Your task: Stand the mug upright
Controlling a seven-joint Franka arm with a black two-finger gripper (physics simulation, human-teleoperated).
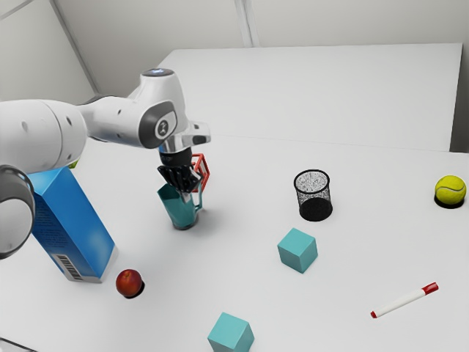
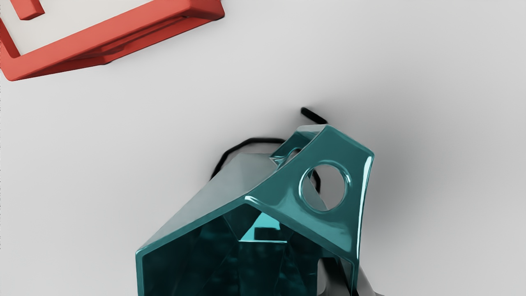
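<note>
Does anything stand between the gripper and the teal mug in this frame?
Nothing visible does: the gripper is right at the rim of the teal mug. The red open frame stands apart from the mug, behind it in the exterior view.

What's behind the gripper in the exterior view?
A red open frame, partly: some bars show past the gripper, on the exterior view's right. The part directly behind is covered there.

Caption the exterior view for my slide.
Franka arm, black pincer at the mouth of a teal mug, over a table bearing a tennis ball.
</note>
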